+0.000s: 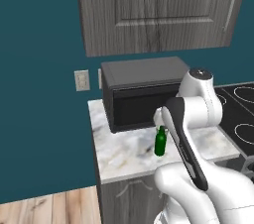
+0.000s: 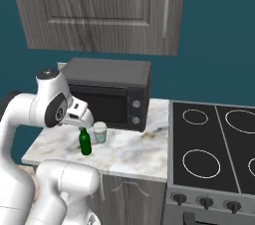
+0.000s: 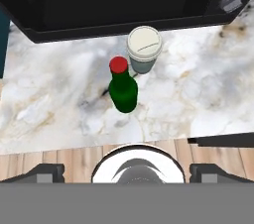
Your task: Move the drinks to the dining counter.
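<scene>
1. Green bottle (image 3: pixel 123 92) stands on the marble counter (image 3: pixel 54 99), before the microwave (image 2: pixel 110 94).
2. White cup (image 3: pixel 144 48) sits just beside it.
3. Tool (image 3: pixel 127 174) hovers above, fingers wide, holding nothing.
4. Descending off-centre could knock over the cup or bottle.

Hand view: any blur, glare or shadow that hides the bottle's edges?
Hand view: bottle sharp, red cap and green body clear against the marble worktop; no glare, only a faint dark smudge beside its base; cup close behind it. Left base view: softer, the arm covers part of the bottle. Right base view: bottle small but unobstructed.
</scene>
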